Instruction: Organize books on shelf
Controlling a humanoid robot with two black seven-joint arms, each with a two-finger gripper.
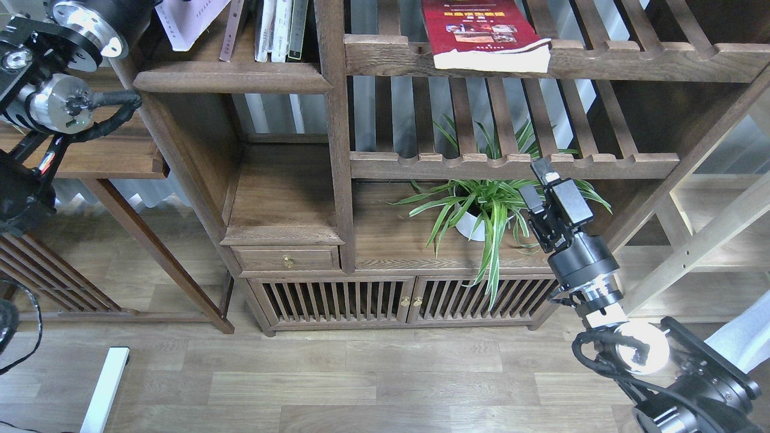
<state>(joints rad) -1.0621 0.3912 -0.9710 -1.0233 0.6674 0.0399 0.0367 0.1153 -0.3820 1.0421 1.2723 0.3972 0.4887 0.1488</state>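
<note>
A large dark wood bookcase point(337, 150) stands on a pale plank floor, and everything here is placed against it. Its solid shelf point(231, 77), top left, carries a row of upright volumes point(274, 30) against the central post; the pale lavender book point(189, 21) tilts above that shelf's left end, beside the left arm's thick silver-capped joints. The left gripper itself is out of view past the top edge. To the right of the post, the red book point(481, 33) lies flat on the upper slatted rack point(601, 60), its white page edge hanging over the scalloped rail. Below the lower rack a spider plant in a white pot point(472, 225) fills the open bay. The right gripper point(538, 186) hovers just right of the plant's leaves, its fingers parted and holding nothing. Under the bay are slatted cabinet doors point(373, 300) and, to the left, a small drawer point(287, 260).
</note>
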